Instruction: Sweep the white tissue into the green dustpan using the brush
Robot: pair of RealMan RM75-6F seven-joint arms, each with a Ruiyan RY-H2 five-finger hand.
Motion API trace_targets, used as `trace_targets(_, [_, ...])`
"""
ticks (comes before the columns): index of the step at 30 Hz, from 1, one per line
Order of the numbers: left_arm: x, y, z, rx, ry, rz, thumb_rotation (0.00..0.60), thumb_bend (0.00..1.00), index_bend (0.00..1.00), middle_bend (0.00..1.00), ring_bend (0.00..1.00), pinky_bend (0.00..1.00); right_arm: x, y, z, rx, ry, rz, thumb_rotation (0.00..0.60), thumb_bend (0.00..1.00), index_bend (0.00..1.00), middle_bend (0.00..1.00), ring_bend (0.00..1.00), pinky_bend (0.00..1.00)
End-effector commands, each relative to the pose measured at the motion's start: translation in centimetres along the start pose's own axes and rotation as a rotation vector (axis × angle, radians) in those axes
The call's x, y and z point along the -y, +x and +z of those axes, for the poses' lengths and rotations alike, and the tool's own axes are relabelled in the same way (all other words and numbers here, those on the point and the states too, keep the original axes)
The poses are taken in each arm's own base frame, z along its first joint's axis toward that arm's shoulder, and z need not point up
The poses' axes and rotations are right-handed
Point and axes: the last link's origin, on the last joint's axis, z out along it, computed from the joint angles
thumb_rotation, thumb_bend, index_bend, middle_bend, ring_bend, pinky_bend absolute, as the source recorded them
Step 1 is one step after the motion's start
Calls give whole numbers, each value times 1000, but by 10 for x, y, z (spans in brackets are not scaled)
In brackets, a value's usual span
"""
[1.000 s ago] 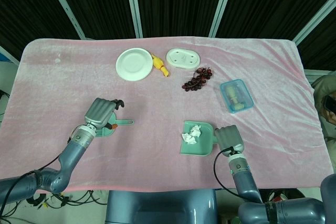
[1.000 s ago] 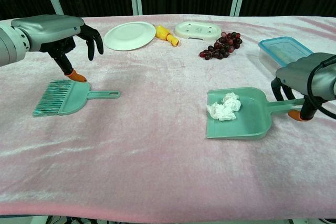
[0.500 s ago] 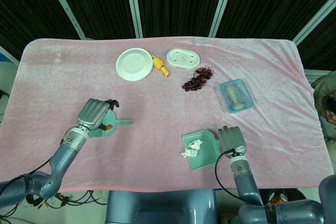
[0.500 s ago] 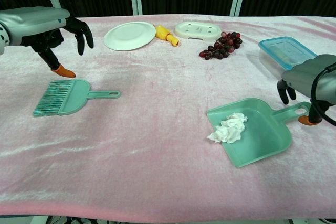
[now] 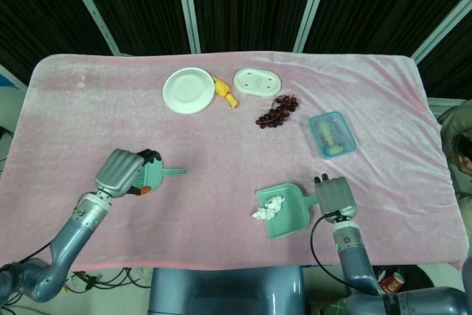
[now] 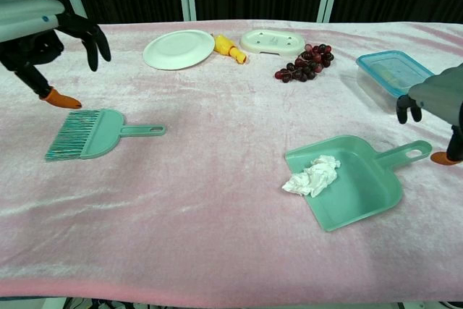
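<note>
The crumpled white tissue is seen lying across the front lip of the green plastic dustpan, part in, part on the pink velvet tablecloth. The green hand brush is left flat on the cloth at the near left, handle pointing right. Above and left of it the left hand is held with fingers spread, nothing gripped. At the right edge, the right hand is raised just beside the dustpan handle, fingers apart and empty. A white round plate and dark grapes are seen at the far side.
</note>
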Motion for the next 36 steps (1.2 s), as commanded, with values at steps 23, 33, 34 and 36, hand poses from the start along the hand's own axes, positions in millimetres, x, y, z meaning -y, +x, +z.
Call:
trace_targets(23, [69, -2, -170, -114, 250, 35, 600, 14, 3, 0, 0, 18, -158, -40, -116, -204, -104, 352, 600, 63, 0, 0, 0, 188])
trace_targets(33, [86, -2, -192, -214, 286, 48, 600, 13, 0, 0, 0, 18, -189, -63, -131, -374, -173, 432, 600, 63, 0, 0, 0, 187])
trace_targets(34, [87, -1, -192, -217, 289, 46, 600, 13, 0, 0, 0, 18, -190, -63, -131, -382, -177, 438, 600, 63, 0, 0, 0, 187])
trace_targets(36, [88, -1, -192, -221, 291, 43, 600, 13, 0, 0, 0, 18, -191, -64, -131, -387, -180, 443, 600, 63, 0, 0, 0, 187])
